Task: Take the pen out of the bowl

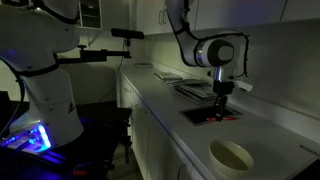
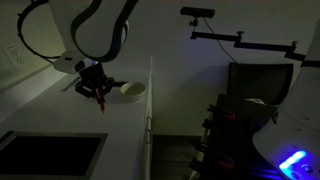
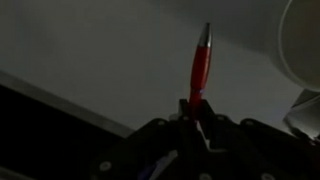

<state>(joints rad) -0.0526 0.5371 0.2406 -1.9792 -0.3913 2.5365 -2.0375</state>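
Pinching the pen (image 3: 201, 65) around its middle, presumably to carry it clear, the pincer (image 2: 99, 95) hung at the bowl's (image 2: 133, 90) nine o'clock.

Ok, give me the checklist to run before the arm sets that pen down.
1. Grip on the pen: ok, it sticks out of the shut gripper.
2. The pen out of the bowl: ok, the bowl looks empty.
3. Gripper apart from the bowl: ok in both exterior views.
4. Free spot on the dark tray under the gripper: cannot tell, too dim.
5. Gap between pen tip and counter: ok, the tip is clear of it.
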